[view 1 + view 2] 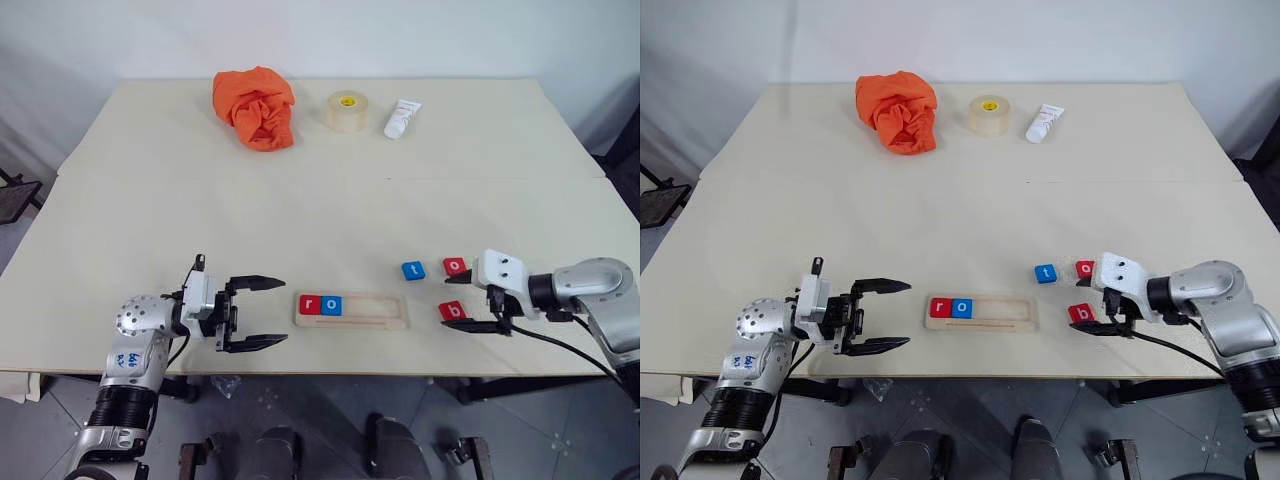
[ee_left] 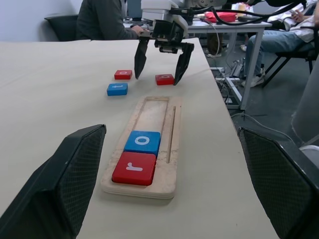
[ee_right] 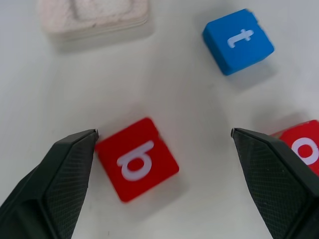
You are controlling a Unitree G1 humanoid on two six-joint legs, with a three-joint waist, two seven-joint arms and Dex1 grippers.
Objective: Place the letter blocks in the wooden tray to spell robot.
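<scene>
Wooden tray [image 1: 375, 320]: near edge of the table [image 1: 330, 200], centre; holds the red r block [image 1: 310, 304] at its left end, the blue o block [image 1: 332, 305] touching it; remaining slot bare
Loose blocks: right of tray; blue t block [image 1: 413, 270]; red o block [image 1: 455, 266]; red b block [image 1: 452, 311] nearest
Right gripper [image 1: 466, 302]: released, fingers wide, straddling the b, one fingertip just beside it
Left gripper [image 1: 262, 313]: released, left of tray, holding nothing
Far side: orange cloth [image 1: 255, 106]; tape roll [image 1: 347, 111]; white tube [image 1: 402, 118]

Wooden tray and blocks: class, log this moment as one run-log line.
wooden tray: r, o placed | red b block: on table between open right gripper fingers, ungrasped | t, o: loose | left gripper: open, idle
</scene>
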